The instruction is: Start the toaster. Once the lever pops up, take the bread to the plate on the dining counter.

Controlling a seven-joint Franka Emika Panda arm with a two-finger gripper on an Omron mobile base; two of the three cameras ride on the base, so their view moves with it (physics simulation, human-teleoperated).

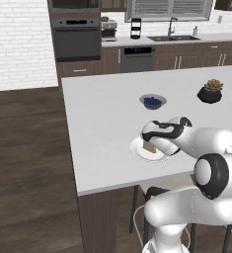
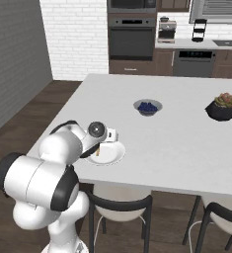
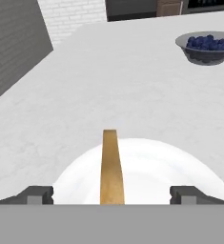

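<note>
The bread (image 3: pixel 111 167) stands on its edge on the white plate (image 3: pixel 151 167), seen end-on as a thin tan strip. My gripper (image 3: pixel 111 193) is open. Its fingertips (image 3: pixel 37 194) sit wide apart on either side of the slice, with clear gaps to it. In the left base view the hand hovers low over the plate (image 1: pixel 146 153), near the front edge of the dining counter (image 1: pixel 102 123), with the bread (image 1: pixel 148 146) just under it. The right base view shows the same plate (image 2: pixel 110 155) and bread (image 2: pixel 98 151). The toaster is out of view.
A grey bowl of blue berries (image 1: pixel 152 102) (image 3: pixel 206 46) sits farther back on the counter. A succulent in a black pot (image 1: pixel 210 92) stands at the right. Stools (image 2: pixel 120 207) tuck under the near edge. The wall oven (image 1: pixel 78 37) is far behind.
</note>
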